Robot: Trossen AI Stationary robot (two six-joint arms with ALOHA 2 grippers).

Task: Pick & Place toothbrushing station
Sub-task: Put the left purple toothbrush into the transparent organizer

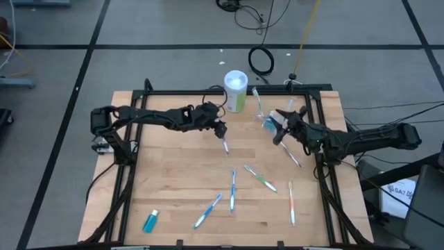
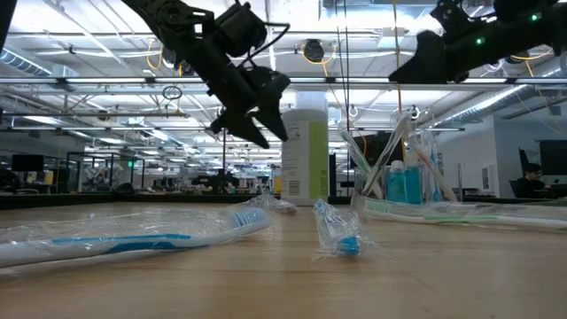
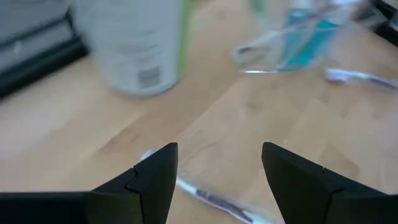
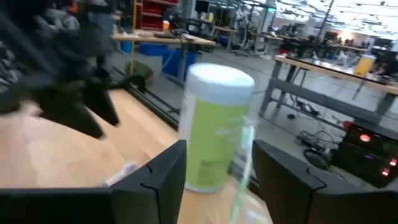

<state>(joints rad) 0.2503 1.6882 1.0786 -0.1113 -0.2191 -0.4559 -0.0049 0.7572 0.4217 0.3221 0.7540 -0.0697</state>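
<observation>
A small clear cup (image 1: 268,123) stands at the table's far right and holds a few wrapped toothbrushes and a teal tube (image 2: 403,184). My right gripper (image 1: 279,133) hangs open high above and just beside the cup, pointing level. One toothbrush (image 4: 244,163) that stands in the cup shows between its fingers. My left gripper (image 1: 221,130) is open and slants down over a wrapped toothbrush (image 3: 211,199) that lies flat on the wood near the table's middle. Several more toothbrushes (image 1: 232,189) lie flat toward the near edge.
A tall white and green canister (image 1: 236,90) stands at the far edge, left of the cup. A teal tube (image 1: 150,221) lies at the near left corner. One toothbrush (image 1: 293,156) lies right of the middle, below my right arm. A black frame (image 1: 139,111) rims the table.
</observation>
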